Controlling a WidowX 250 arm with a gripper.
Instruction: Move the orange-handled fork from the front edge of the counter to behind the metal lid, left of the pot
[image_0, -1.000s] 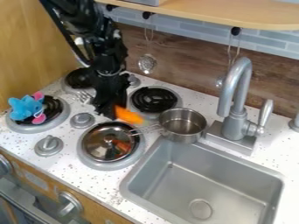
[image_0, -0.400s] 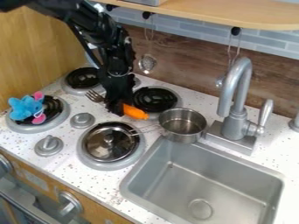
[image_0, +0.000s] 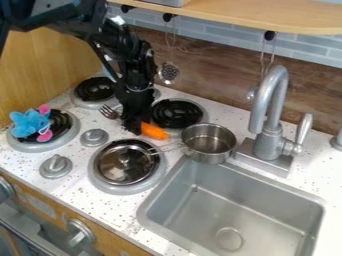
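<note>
End effector (image_0: 135, 128) pinches a fork (image_0: 109, 112) mid-length: tines to its left, what seems the thick orange handle (image_0: 154, 131) to its right, saucepan (image_0: 210, 152) farther right. The fork looks light and stiff, its handle slick but the surest hold.

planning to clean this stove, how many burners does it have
4: the left burner under the blue plush toy, the back burner by the wooden wall, the right burner beside the gripper, the front burner under the lid.
</note>
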